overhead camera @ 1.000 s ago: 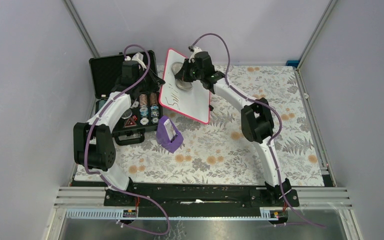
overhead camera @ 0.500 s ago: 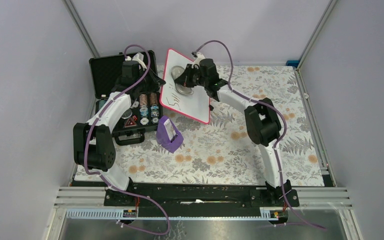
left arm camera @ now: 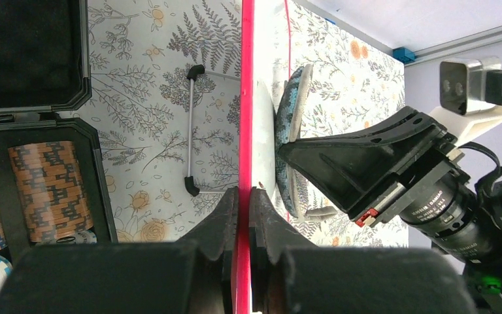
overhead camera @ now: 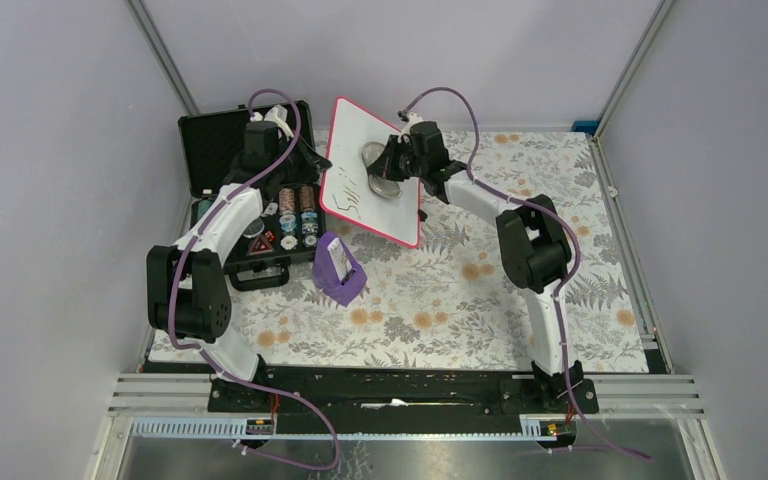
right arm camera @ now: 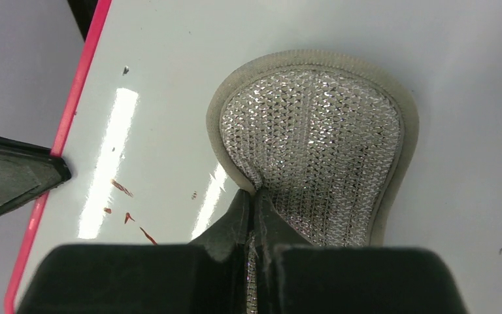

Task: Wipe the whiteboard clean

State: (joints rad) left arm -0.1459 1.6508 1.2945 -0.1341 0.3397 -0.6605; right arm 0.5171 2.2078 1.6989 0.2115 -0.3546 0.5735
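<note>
The whiteboard (overhead camera: 365, 190), white with a red-pink rim, stands tilted on the table at the back; dark handwriting (overhead camera: 348, 204) remains on its lower left part. My left gripper (left arm camera: 243, 196) is shut on the board's rim (left arm camera: 246, 98), holding it on edge. My right gripper (right arm camera: 253, 204) is shut on a silvery mesh scouring pad (right arm camera: 314, 157) and presses it flat on the board's face (right arm camera: 170, 98). In the top view the pad (overhead camera: 382, 172) sits on the board's middle right, with the right gripper (overhead camera: 400, 165) beside it. A few red-brown marks (right arm camera: 125, 203) show left of the pad.
An open black case (overhead camera: 250, 190) with poker chips lies left of the board, under my left arm. A purple holder (overhead camera: 338, 268) stands in front of the board. The board's wire leg (left arm camera: 191, 124) shows behind it. The table has a floral cloth (overhead camera: 460, 290).
My right gripper has slid the pad down and to the right across the board, from its upper middle toward its middle right. The left gripper and the board have not moved.
</note>
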